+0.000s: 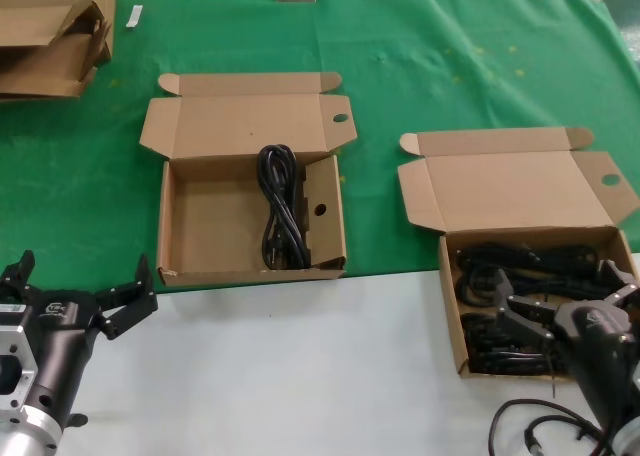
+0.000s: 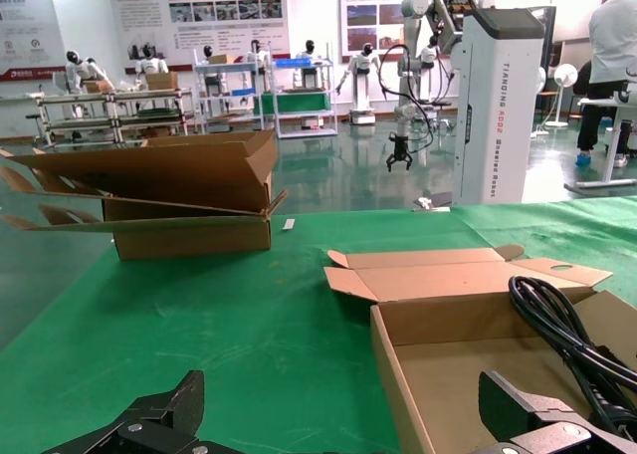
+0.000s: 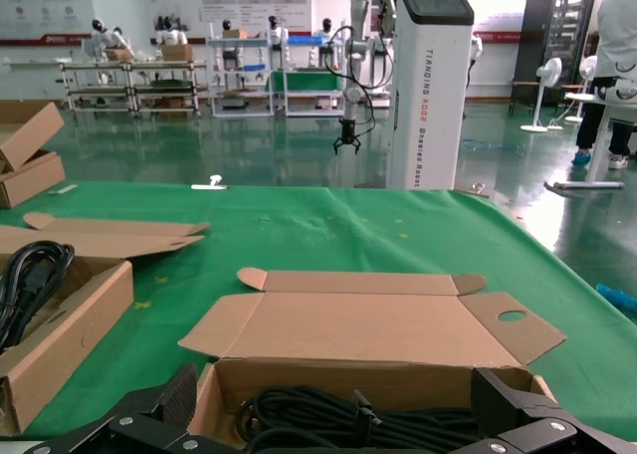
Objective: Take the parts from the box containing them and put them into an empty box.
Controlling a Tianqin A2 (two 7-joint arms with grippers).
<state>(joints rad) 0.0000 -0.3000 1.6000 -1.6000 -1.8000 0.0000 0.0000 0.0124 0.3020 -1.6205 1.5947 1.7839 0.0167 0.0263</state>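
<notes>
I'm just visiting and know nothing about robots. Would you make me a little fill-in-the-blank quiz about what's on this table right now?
1. The left box, the one with the holed side flap, holds ____ power cord.
2. The right gripper hovers open over the box that is full of black ____.
3. Both boxes sit partly on a ____ cloth.
4. The left gripper is open and holds ____.

Missing words: one; power cords; green; nothing
</notes>
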